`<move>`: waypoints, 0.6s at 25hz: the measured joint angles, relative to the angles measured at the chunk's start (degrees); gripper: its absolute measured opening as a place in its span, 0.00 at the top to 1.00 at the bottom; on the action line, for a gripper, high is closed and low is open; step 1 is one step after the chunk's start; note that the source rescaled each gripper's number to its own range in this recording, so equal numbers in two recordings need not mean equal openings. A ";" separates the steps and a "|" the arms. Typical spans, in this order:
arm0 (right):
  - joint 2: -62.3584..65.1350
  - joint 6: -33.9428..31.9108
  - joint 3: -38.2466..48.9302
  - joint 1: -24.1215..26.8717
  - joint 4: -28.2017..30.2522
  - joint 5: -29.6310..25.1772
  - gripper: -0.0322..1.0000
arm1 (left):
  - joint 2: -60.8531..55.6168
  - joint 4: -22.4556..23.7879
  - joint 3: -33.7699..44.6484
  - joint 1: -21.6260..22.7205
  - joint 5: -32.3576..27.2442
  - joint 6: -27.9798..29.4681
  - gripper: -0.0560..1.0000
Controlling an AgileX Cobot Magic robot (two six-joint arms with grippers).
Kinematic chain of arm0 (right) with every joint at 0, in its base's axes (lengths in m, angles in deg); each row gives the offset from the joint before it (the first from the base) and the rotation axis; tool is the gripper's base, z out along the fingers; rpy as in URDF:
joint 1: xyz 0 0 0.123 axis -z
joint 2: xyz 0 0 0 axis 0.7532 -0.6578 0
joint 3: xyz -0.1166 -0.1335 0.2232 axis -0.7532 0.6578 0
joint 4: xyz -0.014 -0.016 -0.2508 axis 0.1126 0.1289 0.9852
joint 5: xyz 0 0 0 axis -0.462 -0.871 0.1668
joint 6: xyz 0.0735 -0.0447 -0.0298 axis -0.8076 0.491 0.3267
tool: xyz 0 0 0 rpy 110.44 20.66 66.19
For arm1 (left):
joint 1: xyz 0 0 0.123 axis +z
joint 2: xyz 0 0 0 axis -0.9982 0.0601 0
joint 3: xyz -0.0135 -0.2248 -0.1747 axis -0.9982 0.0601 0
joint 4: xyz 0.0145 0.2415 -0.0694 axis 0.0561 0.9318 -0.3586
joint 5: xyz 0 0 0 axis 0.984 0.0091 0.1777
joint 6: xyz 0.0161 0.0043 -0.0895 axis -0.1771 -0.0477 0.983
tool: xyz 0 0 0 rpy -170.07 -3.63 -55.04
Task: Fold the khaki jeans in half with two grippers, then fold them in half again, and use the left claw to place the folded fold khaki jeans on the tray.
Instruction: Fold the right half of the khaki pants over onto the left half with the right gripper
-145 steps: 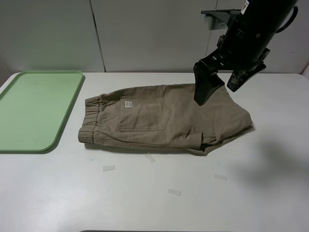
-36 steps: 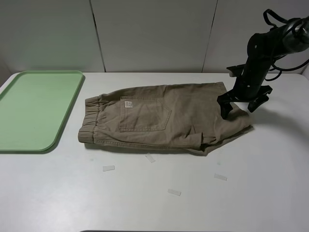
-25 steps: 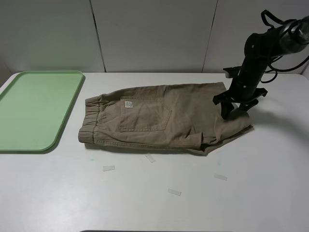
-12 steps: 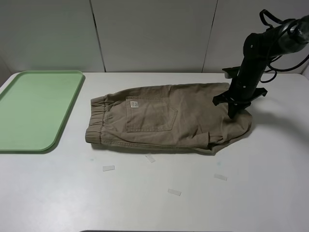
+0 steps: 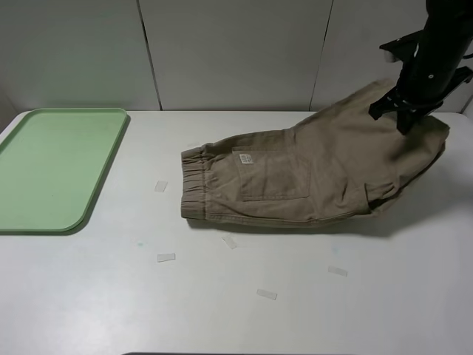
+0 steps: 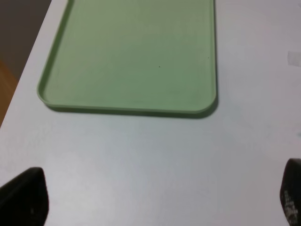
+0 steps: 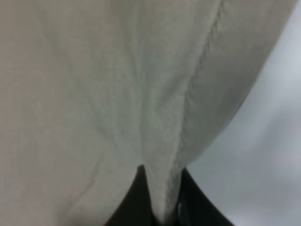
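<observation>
Far right of the scene: right gripper point(image 5: 403, 111) clamped shut on the leg end of the khaki jeans point(image 5: 295, 177), holding that end up off the table point(image 5: 222, 318). Waistband end flat on the table near the middle, patch pocket and small white label facing up. Well apart from the tray point(image 5: 44, 170), which lies at the far left.

Left gripper point(image 6: 157, 197) spread wide, holding nothing, above bare table just beside the tray point(image 6: 131, 56).

Hard to make out: right jaw tips buried in cloth in the high view. Close up, only two dark stubs point(image 7: 157, 202) with a ridge of khaki jeans point(image 7: 94, 84) pinched between them. Left arm outside the high view, its two tips cut off at the left wrist view's lower corners. Tray cropped at the left edge.

Counted: one garment, one tray, five small white strips point(image 5: 166, 257) scattered on the table.
</observation>
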 joint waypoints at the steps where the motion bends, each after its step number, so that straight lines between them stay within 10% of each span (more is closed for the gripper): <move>1: 0.88 0.00 0.00 0.00 1.49 -0.91 0.92 | 0.00 0.00 0.00 0.00 0.00 0.00 0.01; 15: 3.62 0.05 -15.00 0.00 8.72 -11.82 0.92 | 0.00 0.00 0.00 0.00 0.00 0.00 0.01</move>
